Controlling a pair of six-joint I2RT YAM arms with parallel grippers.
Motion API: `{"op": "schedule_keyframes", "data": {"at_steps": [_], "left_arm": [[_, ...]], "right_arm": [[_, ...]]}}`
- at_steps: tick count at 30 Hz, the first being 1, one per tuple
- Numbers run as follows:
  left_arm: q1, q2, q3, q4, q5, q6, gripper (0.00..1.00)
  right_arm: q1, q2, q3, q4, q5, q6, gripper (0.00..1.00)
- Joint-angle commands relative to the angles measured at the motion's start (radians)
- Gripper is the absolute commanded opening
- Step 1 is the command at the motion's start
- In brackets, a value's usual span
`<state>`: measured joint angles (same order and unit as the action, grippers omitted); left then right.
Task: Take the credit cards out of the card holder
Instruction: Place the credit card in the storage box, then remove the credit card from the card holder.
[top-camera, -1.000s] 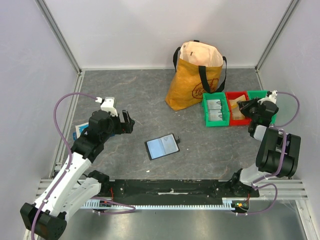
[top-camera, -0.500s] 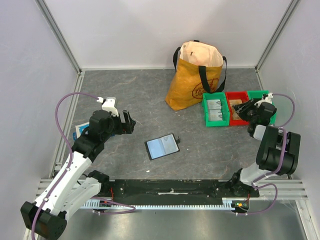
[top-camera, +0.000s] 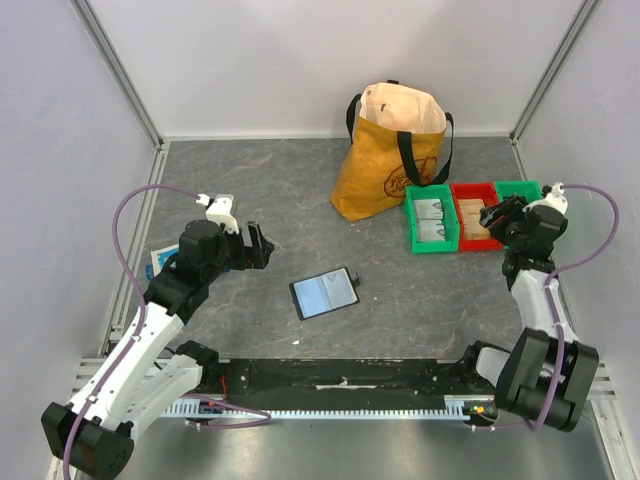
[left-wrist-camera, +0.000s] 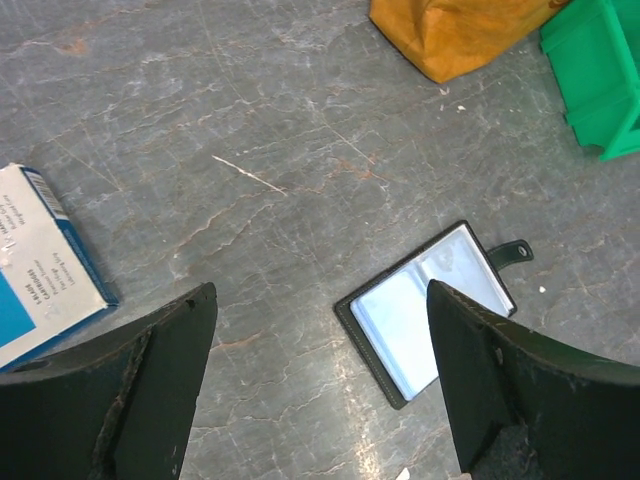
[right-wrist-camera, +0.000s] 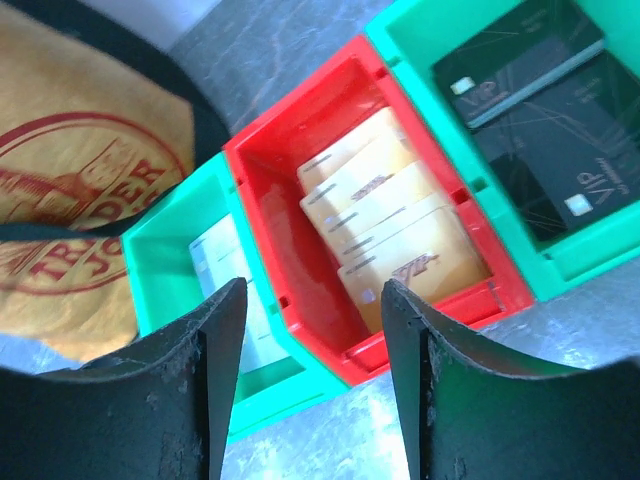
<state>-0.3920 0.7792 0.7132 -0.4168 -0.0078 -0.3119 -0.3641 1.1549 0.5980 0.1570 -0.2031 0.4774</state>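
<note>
The black card holder (top-camera: 324, 292) lies open on the table, its pale blue-grey inside (left-wrist-camera: 425, 310) facing up and its small tab (left-wrist-camera: 510, 253) to the right. My left gripper (top-camera: 255, 243) (left-wrist-camera: 320, 300) hangs open above the table just left of the holder, with nothing in it. My right gripper (top-camera: 497, 215) (right-wrist-camera: 315, 290) is open over the red bin (right-wrist-camera: 260, 215) and holds nothing. Orange credit cards (right-wrist-camera: 400, 215) lie stacked in that bin. Pale cards (right-wrist-camera: 215, 265) sit in the green bin to its left, dark cards (right-wrist-camera: 540, 100) in the green bin to its right.
An orange-yellow cloth bag (top-camera: 392, 150) stands to the left of the row of bins (top-camera: 432, 245). A blue-and-white flat box (top-camera: 160, 262) (left-wrist-camera: 40, 265) lies by the left arm. Walls and metal rails close in the table on three sides.
My right gripper has gone from shut to open above the red bin, and its arm has straightened and lifted. The left gripper and the card holder have barely moved.
</note>
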Motion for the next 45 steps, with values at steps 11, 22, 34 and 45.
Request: {"op": "schedule_keyframes", "data": {"at_steps": [11, 22, 34, 45], "left_arm": [[-0.056, 0.080, -0.031, 0.160, 0.287, -0.171, 0.84], [-0.274, 0.239, -0.112, 0.346, 0.181, -0.328, 0.79], [-0.331, 0.420, -0.181, 0.395, 0.088, -0.351, 0.68], [-0.340, 0.543, -0.218, 0.398, 0.068, -0.345, 0.47]], "right_arm": [[0.557, -0.169, 0.005, -0.094, -0.105, -0.040, 0.62], [1.020, 0.063, 0.000, 0.047, 0.019, 0.053, 0.58], [1.145, 0.299, 0.017, 0.061, 0.091, 0.073, 0.54], [1.168, 0.351, 0.033, -0.010, 0.159, 0.056, 0.53]]}}
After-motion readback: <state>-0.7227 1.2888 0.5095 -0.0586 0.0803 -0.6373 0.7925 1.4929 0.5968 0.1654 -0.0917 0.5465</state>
